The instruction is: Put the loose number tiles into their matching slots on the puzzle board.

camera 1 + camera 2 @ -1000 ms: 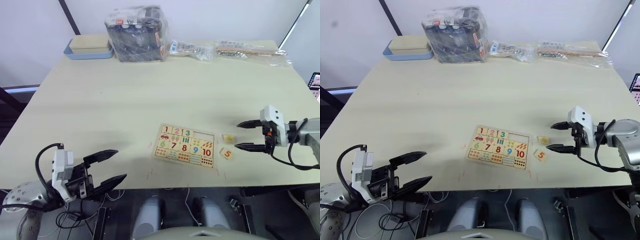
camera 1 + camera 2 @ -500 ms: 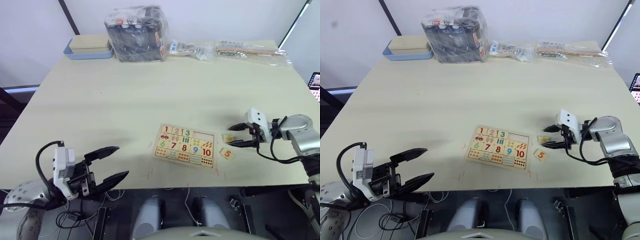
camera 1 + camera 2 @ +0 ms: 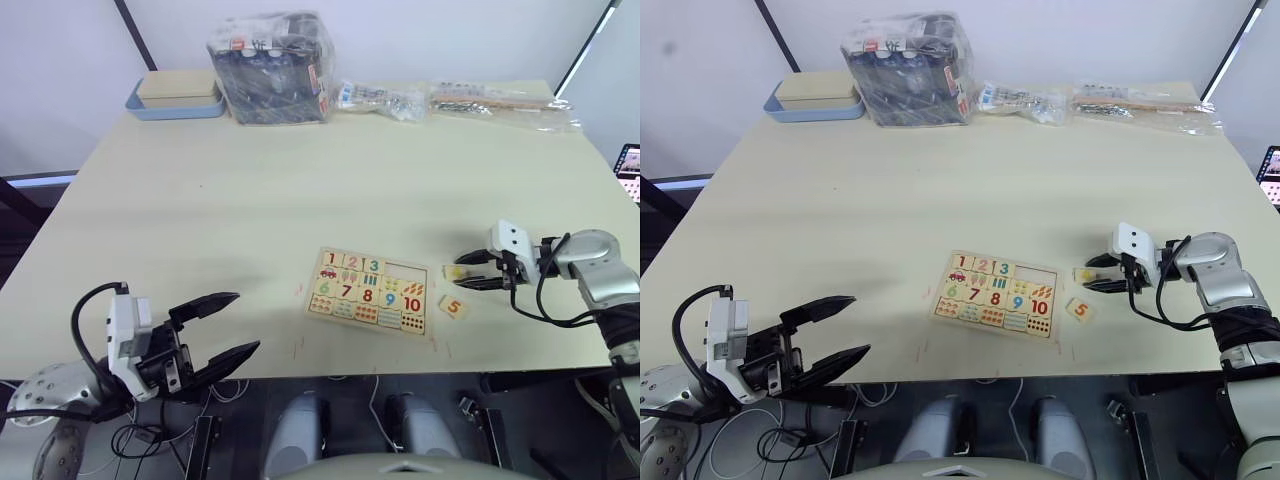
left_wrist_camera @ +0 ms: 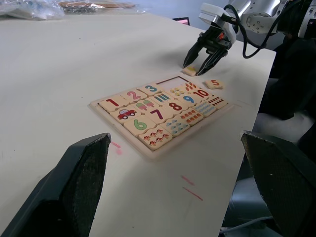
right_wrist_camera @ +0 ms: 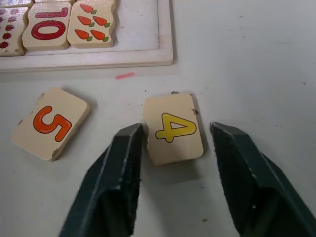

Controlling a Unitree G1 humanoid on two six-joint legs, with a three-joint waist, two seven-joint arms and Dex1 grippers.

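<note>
Right gripper (image 5: 173, 163), fingers apart, straddles tile 4 (image 5: 173, 129) on the worktop (image 3: 300, 180) right of the puzzle board (image 3: 370, 291) | tile 5 (image 5: 49, 123) nearby | left gripper (image 3: 225, 330) open, idle | risk: off-centre closing may skid the thin tile.

A wide pale-wood tabletop (image 3: 300, 180) stands against a plain white wall (image 3: 420, 30). Dark slanted bars (image 3: 135, 30) cross the wall at both far corners. A lit screen (image 3: 630, 160) peeks in at the right edge. Even, soft light falls throughout.
</note>
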